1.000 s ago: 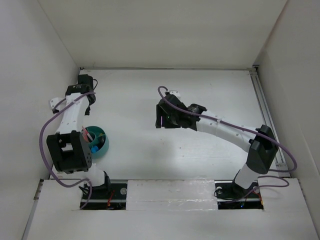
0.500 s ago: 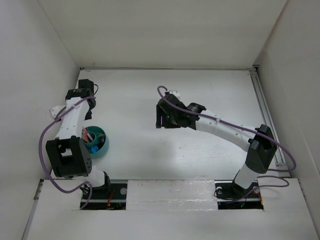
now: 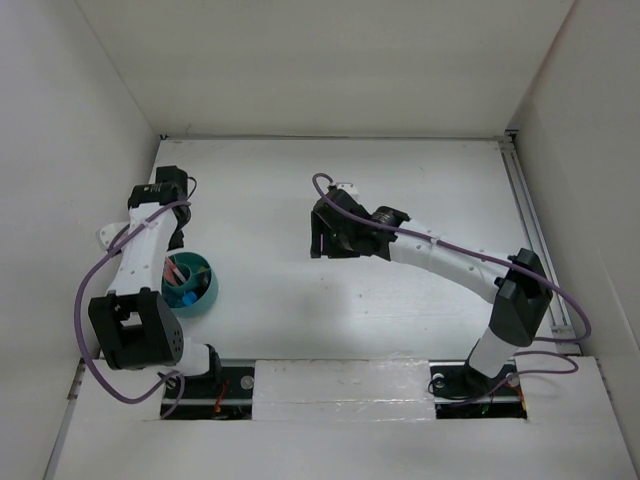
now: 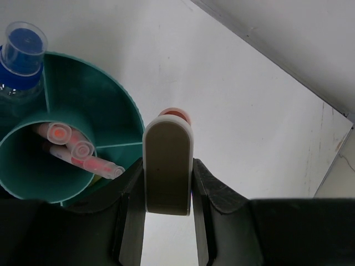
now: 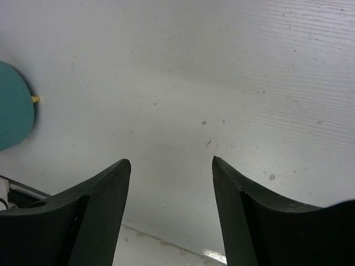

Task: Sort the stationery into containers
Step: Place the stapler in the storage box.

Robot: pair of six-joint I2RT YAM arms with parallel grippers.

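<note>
Presently: left gripper [image 4: 167,173] was clenched on 1 beige eraser [image 4: 168,143], beside teal cup [image 4: 113,100] rim; right gripper [image 5: 170,160] hung released above tabletop [image 5: 233,66]. Risk: release there could have dropped eraser outside cup

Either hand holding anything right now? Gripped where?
Left hand pinches the beige eraser by its two long sides, low down; the rounded end sticks out past the fingers. Right hand is open and empty.

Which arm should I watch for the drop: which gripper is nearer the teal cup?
Left. The left gripper, shut on the eraser, hangs just beside the rim of the teal cup. The right gripper, open, is well off to the cup's right, mid-table.
</note>
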